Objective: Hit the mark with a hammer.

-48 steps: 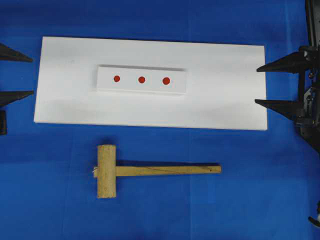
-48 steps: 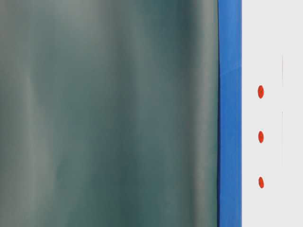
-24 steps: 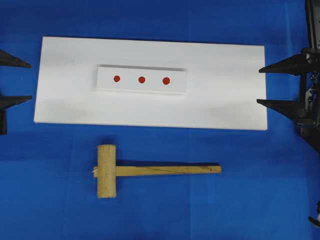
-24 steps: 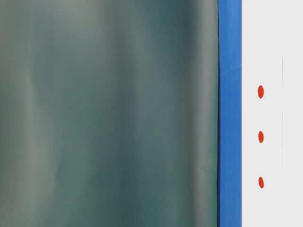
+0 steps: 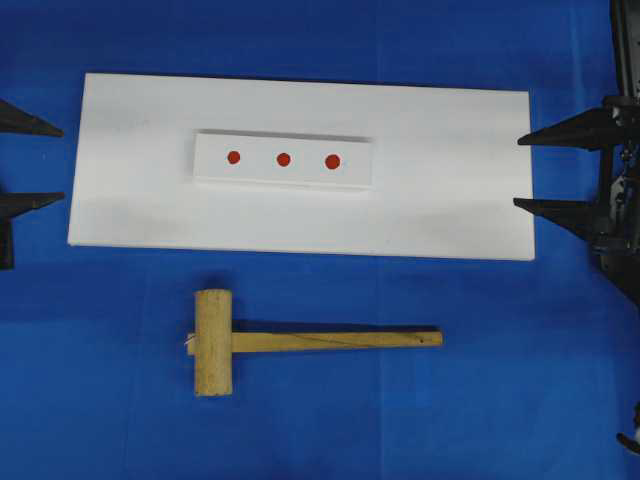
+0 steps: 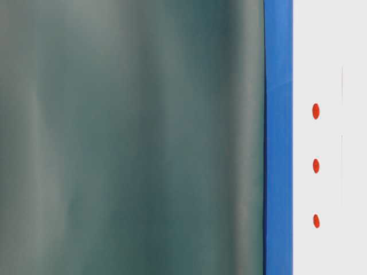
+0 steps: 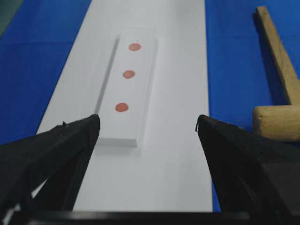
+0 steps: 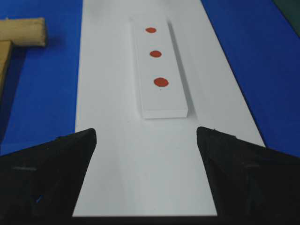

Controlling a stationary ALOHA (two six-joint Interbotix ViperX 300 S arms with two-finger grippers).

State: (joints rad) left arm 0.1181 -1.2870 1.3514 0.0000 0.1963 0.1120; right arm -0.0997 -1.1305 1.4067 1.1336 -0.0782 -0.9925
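1. I had both sets of jaws spread wide and holding nothing: the left gripper (image 5: 28, 165) off the white board's (image 5: 450, 200) left end, the right gripper (image 5: 548, 170) at its right end.
2. The hammer (image 5: 215, 342) lay on the blue cloth (image 5: 100, 400) just below the board, head to the left, handle running right, untouched.
3. I judged the handle the part to take, gripped across its flat faces, well back from the head.
4. The three red marks (image 5: 283, 159) sat on the raised white block (image 5: 285, 160); a firm, square hold seemed needed to strike one cleanly.
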